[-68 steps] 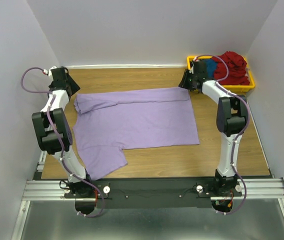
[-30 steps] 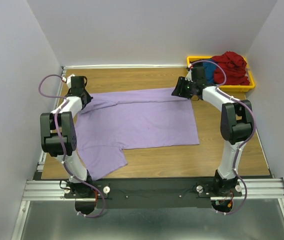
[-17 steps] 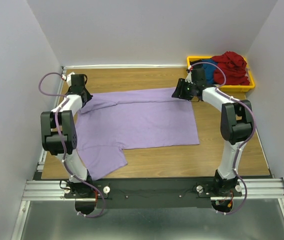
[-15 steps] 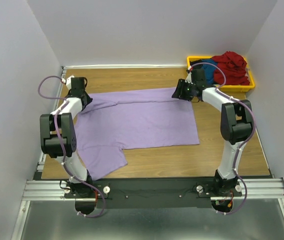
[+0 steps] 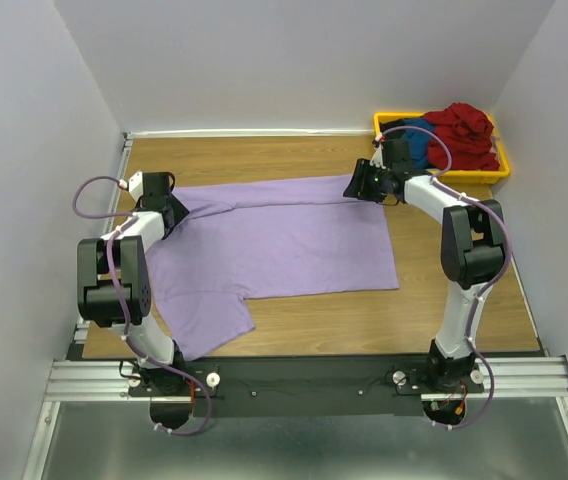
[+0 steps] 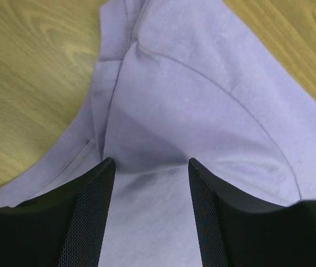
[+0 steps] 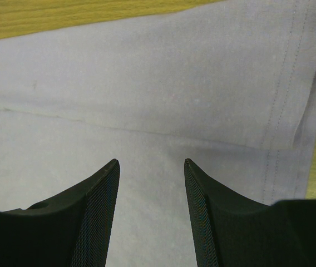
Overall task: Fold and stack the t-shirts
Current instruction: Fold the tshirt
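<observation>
A large lavender-purple t-shirt [image 5: 274,240] lies spread on the wooden table, its far long edge folded over towards me. My left gripper [image 5: 172,215] is open just above the shirt's far left corner; in the left wrist view [image 6: 151,162] the collar and shoulder cloth [image 6: 202,100] lie between the fingers. My right gripper [image 5: 359,186] is open over the shirt's far right corner; in the right wrist view [image 7: 151,162] the folded edge and hem [image 7: 280,111] lie below it. Dark red [image 5: 464,130], blue [image 5: 421,140] and black t-shirts are heaped in the bin.
A yellow plastic bin [image 5: 499,170] sits at the table's far right corner. Grey walls close in the left, back and right sides. Bare wood [image 5: 444,310] shows to the right of and in front of the shirt.
My left gripper has moved from the far left table corner down and towards me onto the shirt's collar corner. My right gripper has moved slightly towards me onto the shirt's corner.
</observation>
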Action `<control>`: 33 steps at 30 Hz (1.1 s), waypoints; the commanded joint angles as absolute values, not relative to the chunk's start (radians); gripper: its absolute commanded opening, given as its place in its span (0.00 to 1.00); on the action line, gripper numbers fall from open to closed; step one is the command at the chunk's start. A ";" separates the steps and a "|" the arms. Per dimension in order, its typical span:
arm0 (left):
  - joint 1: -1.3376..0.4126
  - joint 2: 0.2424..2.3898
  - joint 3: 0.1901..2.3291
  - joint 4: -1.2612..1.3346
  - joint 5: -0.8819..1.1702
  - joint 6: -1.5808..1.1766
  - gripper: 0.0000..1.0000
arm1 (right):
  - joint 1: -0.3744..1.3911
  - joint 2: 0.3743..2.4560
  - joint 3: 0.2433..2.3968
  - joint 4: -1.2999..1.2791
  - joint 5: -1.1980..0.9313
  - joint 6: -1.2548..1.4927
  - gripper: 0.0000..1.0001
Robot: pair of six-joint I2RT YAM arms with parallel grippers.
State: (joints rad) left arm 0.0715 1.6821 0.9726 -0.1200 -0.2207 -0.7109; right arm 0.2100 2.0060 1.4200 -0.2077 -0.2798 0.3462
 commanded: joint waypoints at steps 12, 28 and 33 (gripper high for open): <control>0.071 1.657 0.991 -0.158 -0.356 -0.767 0.61 | 0.218 2.008 1.433 -0.216 -0.290 0.334 0.57; 0.069 1.698 0.943 -0.106 -0.331 -0.796 0.57 | 0.216 2.029 1.442 -0.216 -0.299 0.342 0.57; 0.067 1.716 0.994 -0.100 -0.318 -0.776 0.34 | 0.216 2.033 1.442 -0.216 -0.291 0.342 0.57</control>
